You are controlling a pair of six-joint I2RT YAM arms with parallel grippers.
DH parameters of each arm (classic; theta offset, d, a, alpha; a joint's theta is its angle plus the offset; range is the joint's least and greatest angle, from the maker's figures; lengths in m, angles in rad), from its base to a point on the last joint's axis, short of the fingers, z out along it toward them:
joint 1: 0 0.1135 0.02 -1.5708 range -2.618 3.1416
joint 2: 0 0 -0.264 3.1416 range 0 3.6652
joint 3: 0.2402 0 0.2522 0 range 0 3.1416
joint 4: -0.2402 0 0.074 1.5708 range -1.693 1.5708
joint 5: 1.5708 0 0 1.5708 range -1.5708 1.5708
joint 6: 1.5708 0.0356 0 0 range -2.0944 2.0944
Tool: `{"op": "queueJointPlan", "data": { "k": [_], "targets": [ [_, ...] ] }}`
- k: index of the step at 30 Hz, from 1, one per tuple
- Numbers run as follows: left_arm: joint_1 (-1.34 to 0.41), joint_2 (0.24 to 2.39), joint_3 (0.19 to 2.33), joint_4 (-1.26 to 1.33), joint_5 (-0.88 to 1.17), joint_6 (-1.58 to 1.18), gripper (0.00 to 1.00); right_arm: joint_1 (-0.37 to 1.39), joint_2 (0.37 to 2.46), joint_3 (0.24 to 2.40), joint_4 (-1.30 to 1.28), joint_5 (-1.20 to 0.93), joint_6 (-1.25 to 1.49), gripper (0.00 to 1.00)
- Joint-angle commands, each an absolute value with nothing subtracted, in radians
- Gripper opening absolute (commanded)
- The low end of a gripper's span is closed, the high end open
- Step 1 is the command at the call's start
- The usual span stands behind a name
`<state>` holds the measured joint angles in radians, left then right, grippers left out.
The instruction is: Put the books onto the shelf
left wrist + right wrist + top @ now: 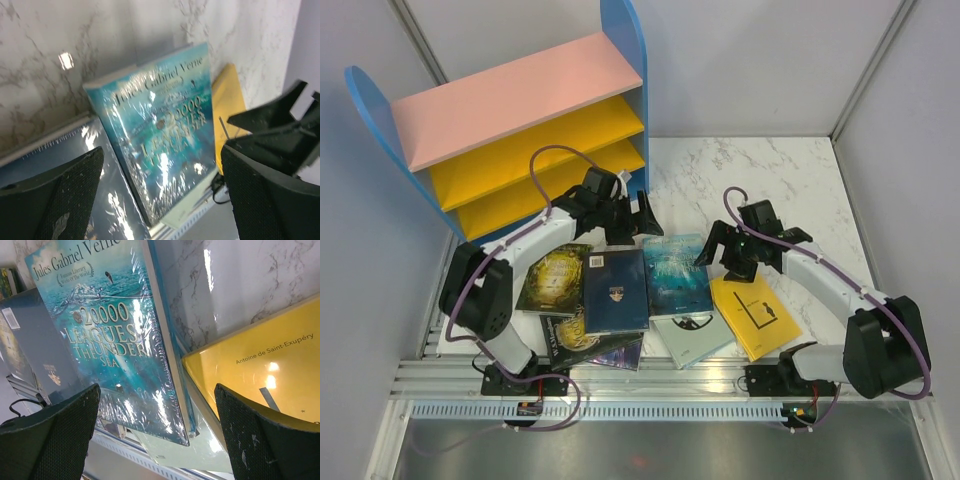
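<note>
Nothing of the task looks done yet: the shelf (510,112) stands at the far left corner of the desk (775,180) with its pink top board and both yellow lower boards bare, and every book I can count lies flat in a loose, overlapping spread along the near edge. From left to right there is the dark green-gold book (554,280), the navy book (617,290), the teal-blue book (677,272), the pale grey-blue book (695,338) partly tucked under it, and the yellow book (755,315), with the black book (572,338) and the purple book (623,356) peeking out nearest the edge. So all seven seem left to move. The left jaws hang wide apart over the far ends of the navy and teal-blue books, holding nothing; the right jaws, equally wide and empty, hover above the gap between the teal-blue and yellow books. The teal-blue cover is sealed in crinkled, shiny film that throws glare, the yellow one is smooth and glossy, and all are thin, flat and rectangular, likely slippery to pinch off the polished marble-patterned top; the jaw pads are black with a fine woven grain
</note>
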<state>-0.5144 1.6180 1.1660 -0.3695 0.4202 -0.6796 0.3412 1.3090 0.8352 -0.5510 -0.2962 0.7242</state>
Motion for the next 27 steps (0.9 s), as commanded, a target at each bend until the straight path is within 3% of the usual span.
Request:
{"op": "queueJointPlan", "data": {
  "k": [1, 15, 27],
  "targets": [
    [-0.515, 1.696, 1.278, -0.376, 0.356, -0.601, 1.0, 0.341, 1.304, 0.816, -0.531, -0.314, 0.693, 0.98],
    [-0.503, 1.925, 1.335, -0.391, 0.313, -0.54, 1.0, 0.339, 1.269, 0.792, -0.601, -0.281, 0.661, 0.98],
    [-0.543, 1.959, 1.23, -0.236, 0.676, -0.598, 0.96, 0.336, 1.266, 0.752, -0.601, -0.253, 0.67, 0.98]
  ]
}}
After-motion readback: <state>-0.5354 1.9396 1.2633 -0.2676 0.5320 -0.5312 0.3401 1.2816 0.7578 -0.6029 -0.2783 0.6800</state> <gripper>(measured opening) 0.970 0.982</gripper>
